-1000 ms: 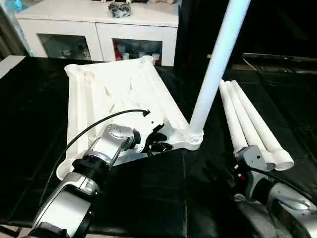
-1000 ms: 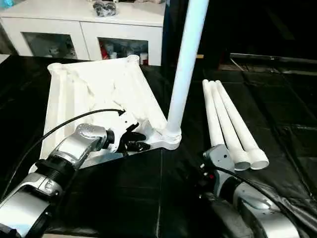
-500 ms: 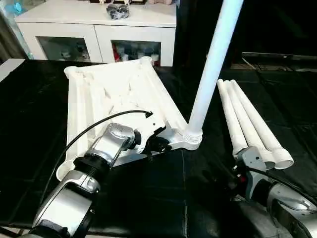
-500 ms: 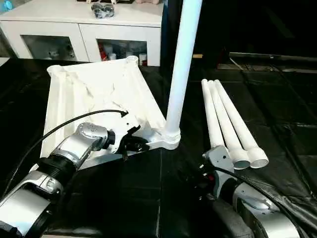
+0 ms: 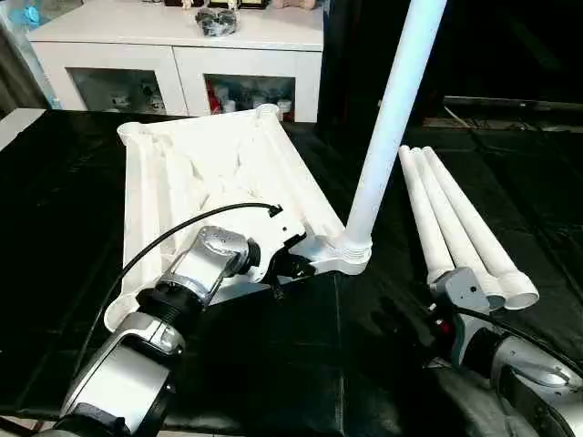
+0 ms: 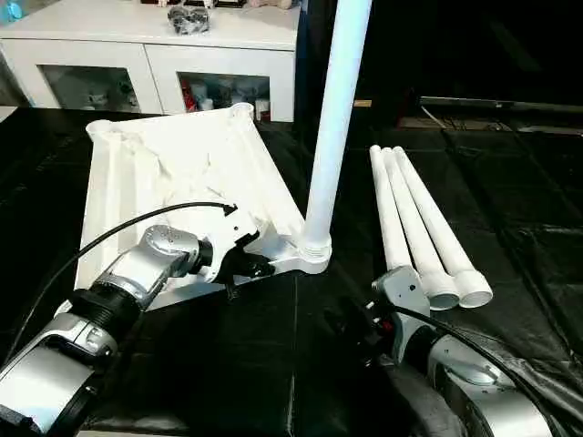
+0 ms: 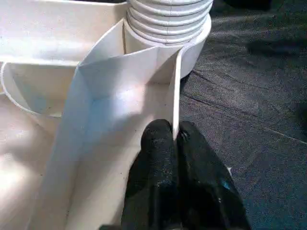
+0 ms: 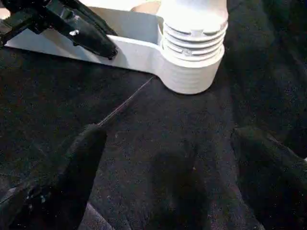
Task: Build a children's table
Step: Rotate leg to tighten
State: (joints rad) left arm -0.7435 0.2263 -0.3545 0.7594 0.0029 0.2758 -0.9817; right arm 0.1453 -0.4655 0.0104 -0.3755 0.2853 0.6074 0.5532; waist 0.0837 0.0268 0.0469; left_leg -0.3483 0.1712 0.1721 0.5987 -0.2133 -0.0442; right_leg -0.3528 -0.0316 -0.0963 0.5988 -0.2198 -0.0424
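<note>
Left arm is reaching forward, wrist bent inward, and the left gripper (image 7: 173,139) has its two black fingers pinched together. Right arm hangs low and bent, with the right gripper (image 8: 168,158) spread wide, fingers well apart, holding nothing.

A black, slightly wrinkled cloth-covered tabletop (image 5: 273,364) fills most of the frame. On it, left of centre, lies a white square table top (image 5: 209,182) upside down, ribbed underside facing up. One white leg (image 5: 392,118) stands upright in the corner socket nearest the frame's centre. At right, three loose white legs (image 5: 455,218) lie side by side, touching, running from middle toward lower right.
</note>
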